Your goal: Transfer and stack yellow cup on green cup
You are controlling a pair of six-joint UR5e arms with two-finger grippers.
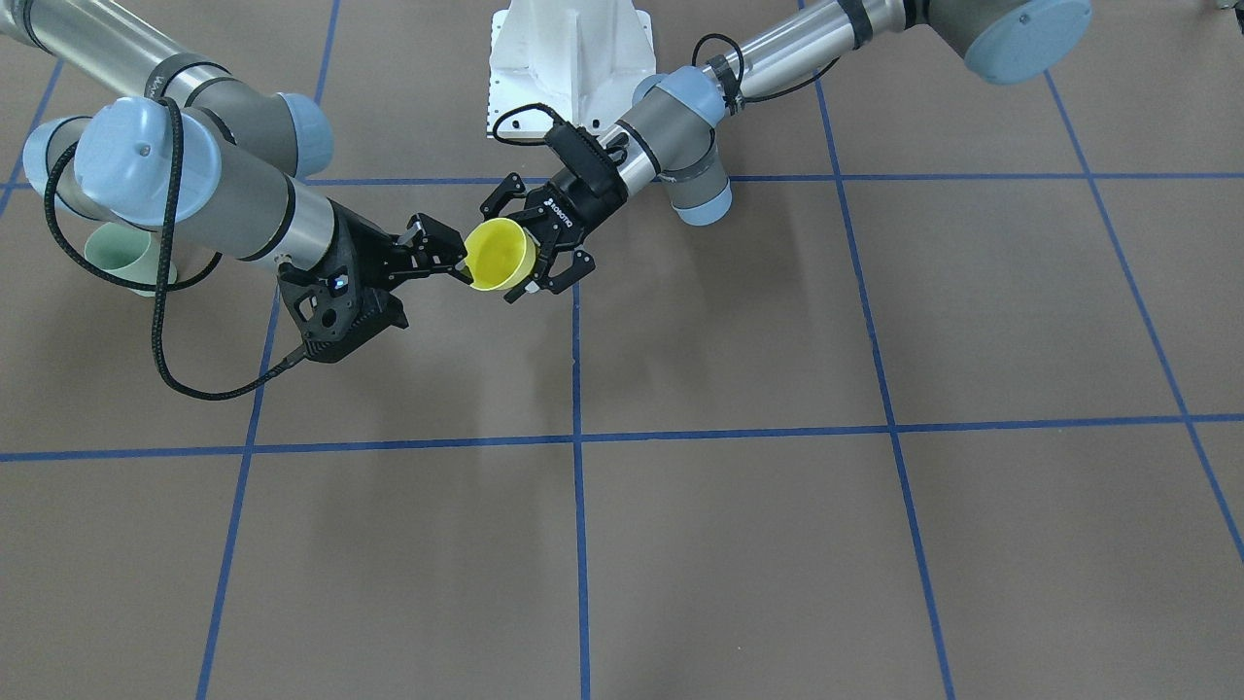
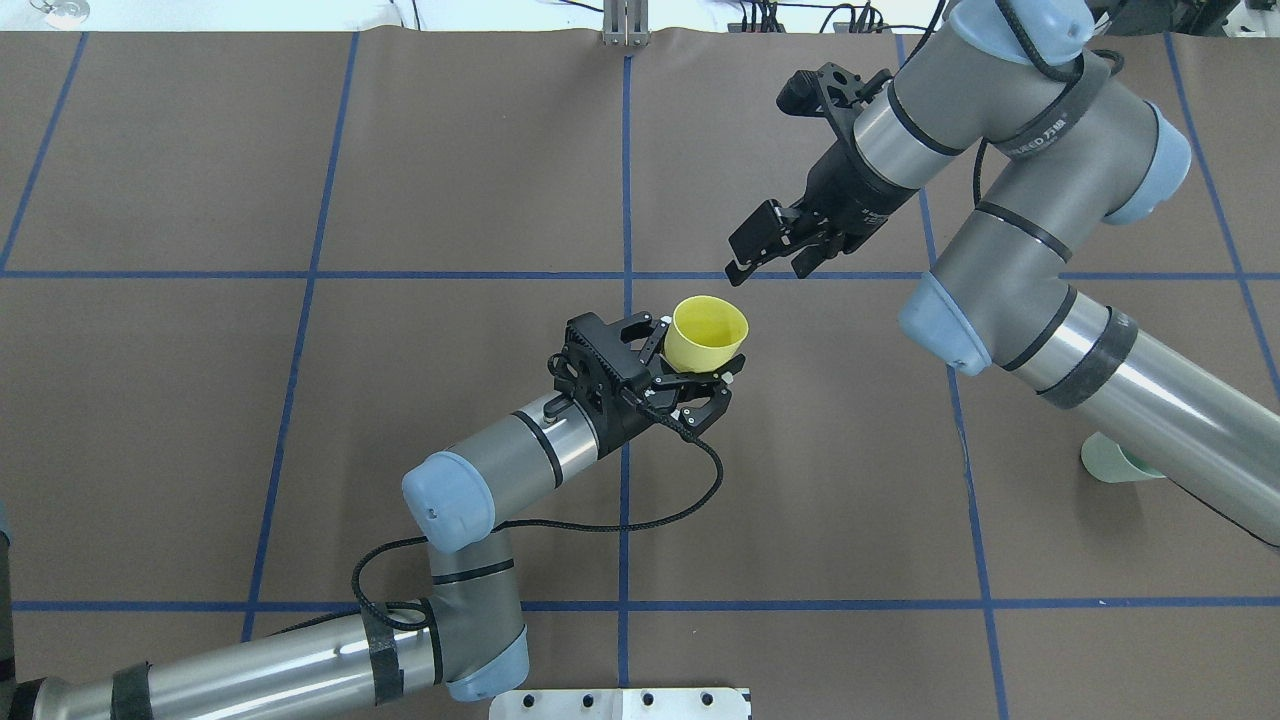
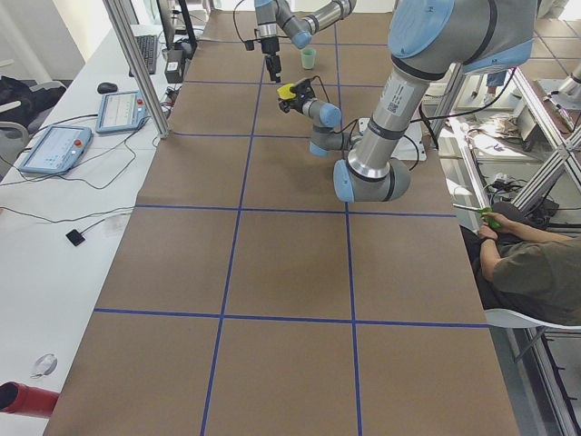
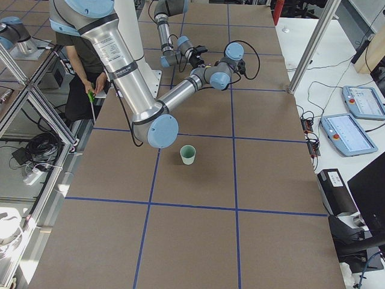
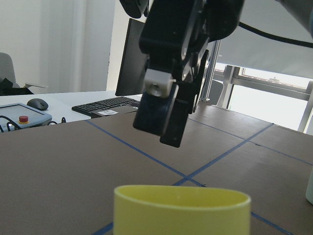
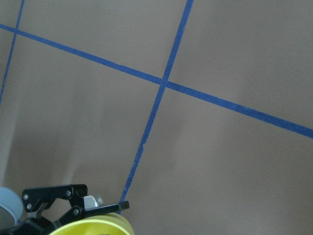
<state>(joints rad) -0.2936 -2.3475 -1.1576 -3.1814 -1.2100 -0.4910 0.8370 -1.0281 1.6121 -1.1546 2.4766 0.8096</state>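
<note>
The yellow cup [image 2: 705, 332] is held off the table near the centre, tilted, with my left gripper [image 2: 698, 352] shut on its lower body. From the front the yellow cup [image 1: 501, 255] shows its open mouth, and the left gripper [image 1: 517, 255] has its fingers on either side. My right gripper [image 2: 765, 270] hovers open just beyond the rim with nothing in it. In the left wrist view the right gripper [image 5: 164, 127] hangs above the yellow cup [image 5: 182, 210]. The green cup [image 4: 188, 155] stands upright on the table at the robot's right, and the right arm partly hides the green cup [image 2: 1115, 462].
Blue tape lines [image 2: 626, 200] grid the brown table. The white robot base [image 1: 569, 68] sits at the near edge. The right arm's forearm [image 2: 1150, 390] passes over the green cup. A seated person [image 3: 517, 263] is beside the table, and a bench with pendants [image 3: 54, 150] runs along its far side.
</note>
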